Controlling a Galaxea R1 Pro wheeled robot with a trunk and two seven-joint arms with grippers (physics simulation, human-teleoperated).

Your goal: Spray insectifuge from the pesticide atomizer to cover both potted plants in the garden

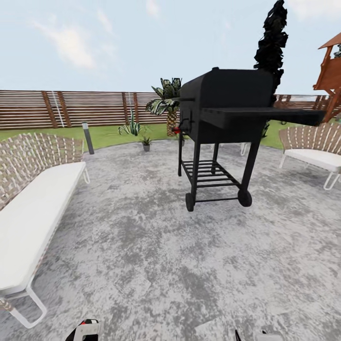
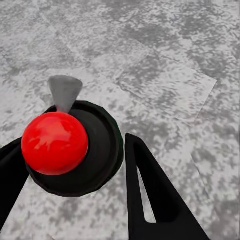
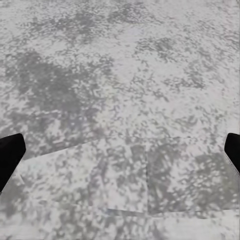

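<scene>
**Atomizer in hand, plants still ahead**

The left gripper (image 2: 75, 190) clamps what seems to be the pesticide atomizer (image 2: 75, 150), red-capped, seen end-on in its wrist view. The right gripper (image 3: 120, 155) hangs wide and empty over the patio (image 3: 120, 75). From the head, one potted plant (image 1: 146, 141) stands unsprayed at 11 o'clock, past the grill (image 1: 222, 118).

I count one black grill (image 1: 222, 128) at one o'clock, two wicker chairs, one (image 1: 33, 199) at nine and one (image 1: 312, 149) at two, one small potted plant (image 1: 146, 142) at eleven, one agave (image 1: 132, 128), one palm (image 1: 166, 102), one bollard light (image 1: 87, 137).
</scene>
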